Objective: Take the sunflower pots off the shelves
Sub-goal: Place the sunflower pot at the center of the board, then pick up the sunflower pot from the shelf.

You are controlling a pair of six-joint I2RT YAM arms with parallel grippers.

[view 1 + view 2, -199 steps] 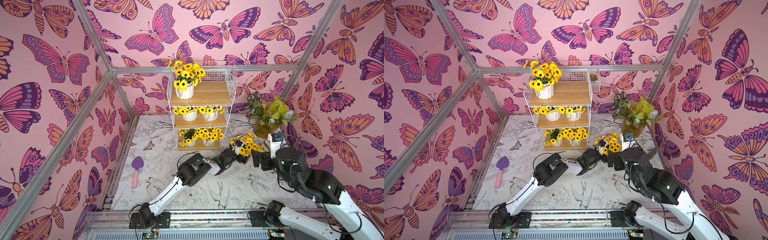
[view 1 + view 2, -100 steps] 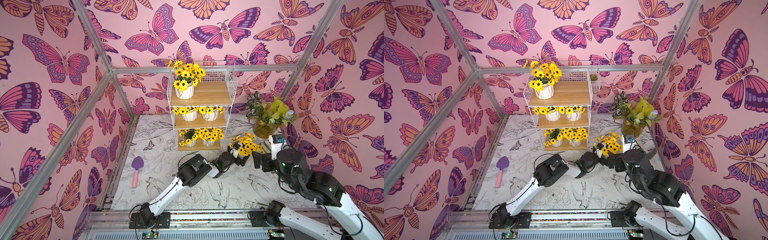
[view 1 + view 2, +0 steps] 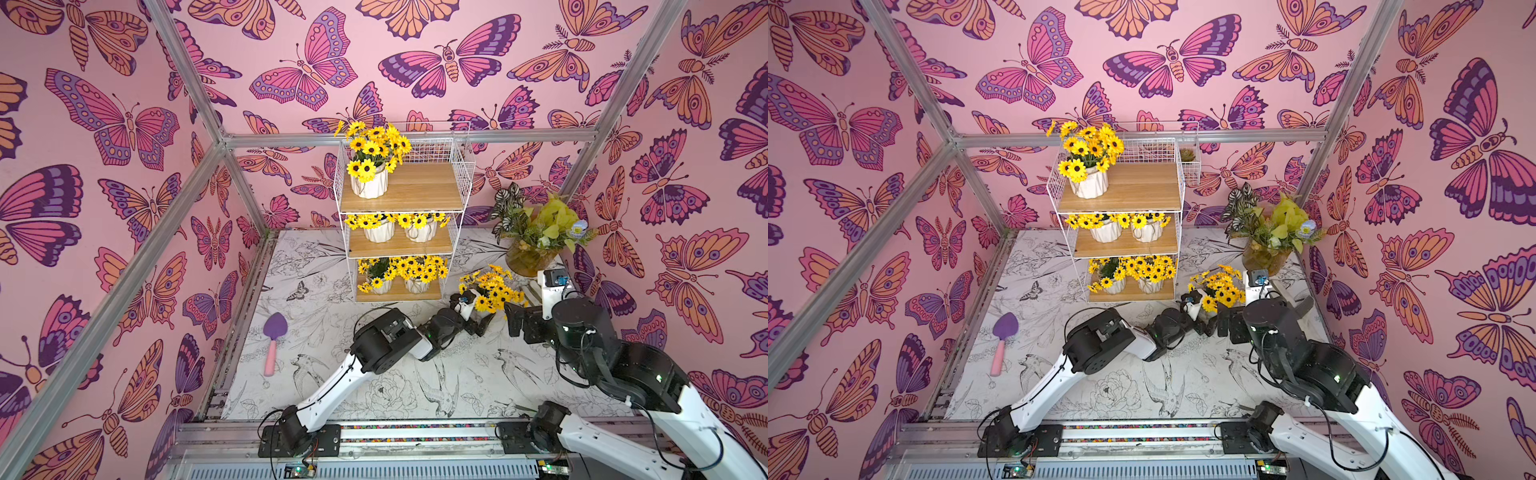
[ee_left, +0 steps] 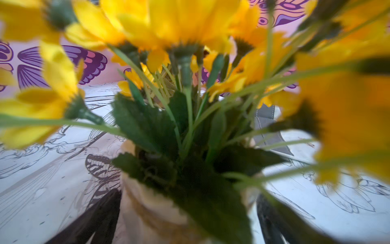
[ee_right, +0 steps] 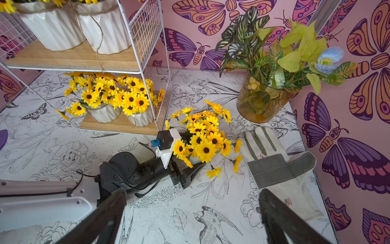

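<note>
Well to the left of the shelves [image 3: 401,187], a purple trowel [image 3: 274,332] with a pink handle lies flat on the desk [image 3: 415,386], apart from everything else. The shelves stand upright at the back of the desk, with five sunflower pots [image 3: 370,185] on them: one at the left of the top board, two side by side on the middle board and two on the bottom board. In both top views the bottom pair is nearly buried under its own blooms. The right wrist view cuts off the top tier altogether. A small wire basket [image 3: 1190,166] hangs high on the shelves' right side, holding something greenish that is too small to name. Just right of the shelves' foot, the sixth pot [image 5: 204,135] is down at desk level, off the shelves, with its flowers hiding its white body and base from above. The left gripper [image 4: 188,193] comes at it low, a dark finger on each side. The left wrist view is blurred and crowded with leaves, so I cannot tell whether the fingers press the pot or stand just clear. Further right of the shelves, the right gripper [image 5: 192,193] hovers with its fingers wide apart and nothing between them. Beyond it a white-and-grey glove [image 5: 272,166] lies flat, largely hidden by the right arm in both top views. Farthest right of the shelves, an amber glass vase [image 3: 528,262] of patterned leaves stands near the wall.
</note>
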